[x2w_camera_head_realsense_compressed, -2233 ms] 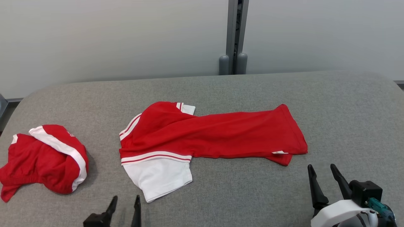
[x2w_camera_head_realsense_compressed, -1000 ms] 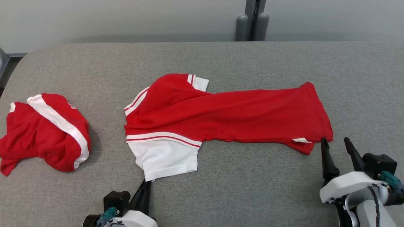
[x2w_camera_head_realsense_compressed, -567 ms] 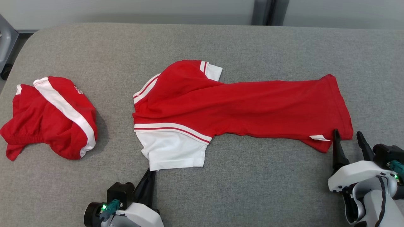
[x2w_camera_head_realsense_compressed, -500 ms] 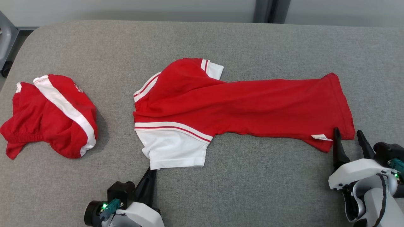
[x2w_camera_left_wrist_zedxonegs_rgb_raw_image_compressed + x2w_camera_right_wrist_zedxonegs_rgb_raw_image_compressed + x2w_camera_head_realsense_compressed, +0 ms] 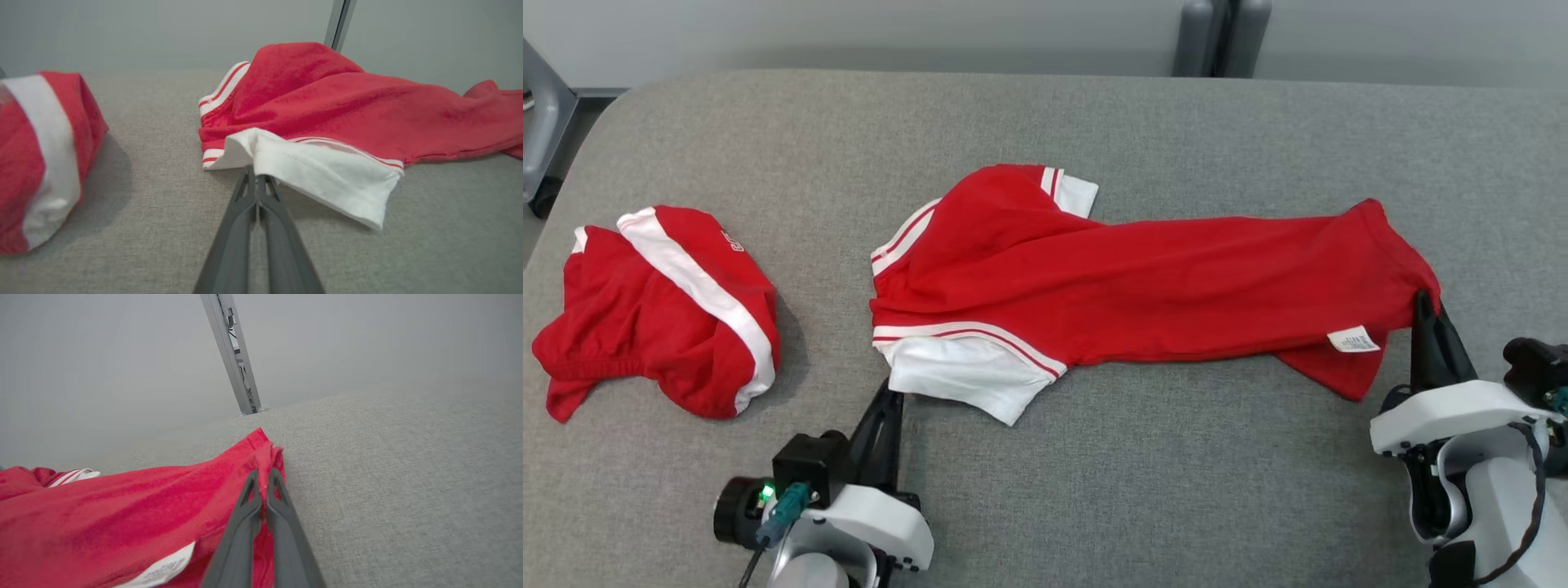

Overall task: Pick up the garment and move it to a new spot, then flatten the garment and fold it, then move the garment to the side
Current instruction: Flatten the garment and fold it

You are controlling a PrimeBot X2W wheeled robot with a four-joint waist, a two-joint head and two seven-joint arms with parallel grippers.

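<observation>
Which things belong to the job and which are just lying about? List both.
In the job: red shirt, stretched out; left gripper, shut on its white sleeve; right gripper, shut on its hem.
Lying about: crumpled red garment at the left; grey post behind.

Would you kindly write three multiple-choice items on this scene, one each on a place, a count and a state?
1. On which side of the stretched shirt does the bunched garment lie? A. robot's left B. robot's right C. on top
2. How many garments lie on the grey table? A. one B. two C. three
3. What state is the right end effector in? A. wide open B. shut on the stretched shirt C. shut on the bunched garment
Answers: 1 A, it lies apart at the head view's left; 2 B, the shirt and the bunched garment; 3 B, it pinches the red hem corner.
</observation>
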